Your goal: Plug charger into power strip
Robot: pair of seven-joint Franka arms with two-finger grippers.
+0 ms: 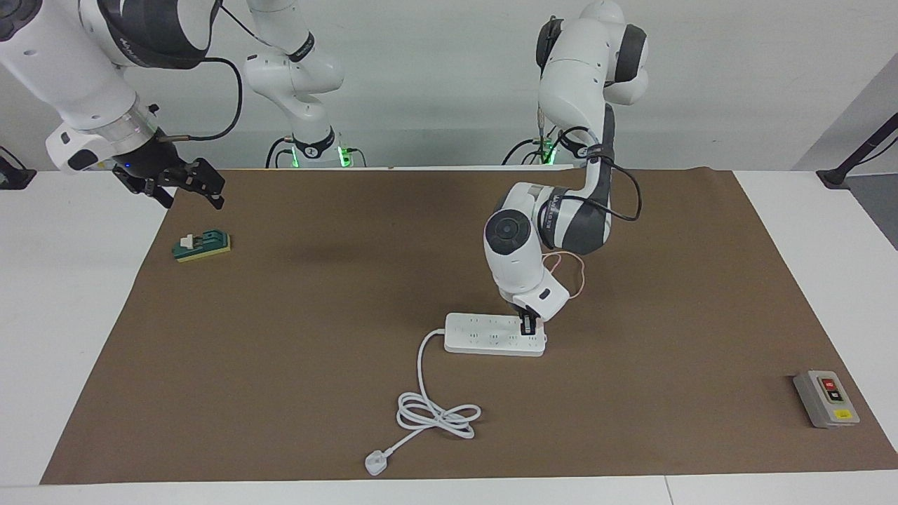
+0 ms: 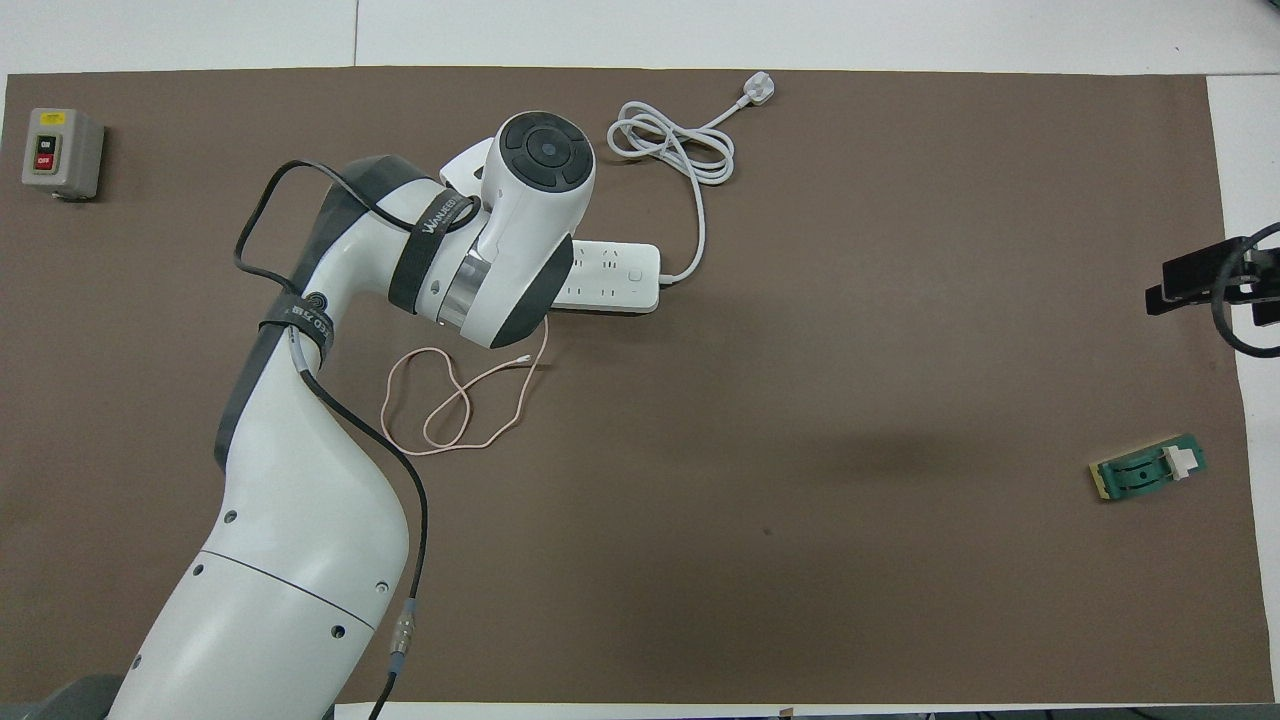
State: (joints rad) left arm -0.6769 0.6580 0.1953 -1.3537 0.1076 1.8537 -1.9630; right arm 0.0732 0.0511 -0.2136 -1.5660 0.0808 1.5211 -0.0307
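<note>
The white power strip [image 1: 484, 334] [image 2: 615, 275] lies flat on the brown mat, mid-table. My left gripper [image 1: 527, 324] stands tips down on the strip's end toward the left arm's side, fingers shut. The charger's cube is hidden in the fingers and under the hand. Its thin pink cable [image 1: 575, 275] [image 2: 455, 405] loops on the mat nearer to the robots than the strip and runs up under the hand. In the overhead view the left arm covers that end of the strip. My right gripper [image 1: 184, 184] [image 2: 1205, 285] waits open above the mat's edge at the right arm's end.
The strip's thick white cord [image 1: 435, 414] coils farther from the robots and ends in a white three-pin plug [image 1: 376, 463] [image 2: 757, 90]. A grey button box [image 1: 826, 398] [image 2: 60, 150] sits at the left arm's end. A small green part [image 1: 203, 245] [image 2: 1150, 470] lies under the right gripper.
</note>
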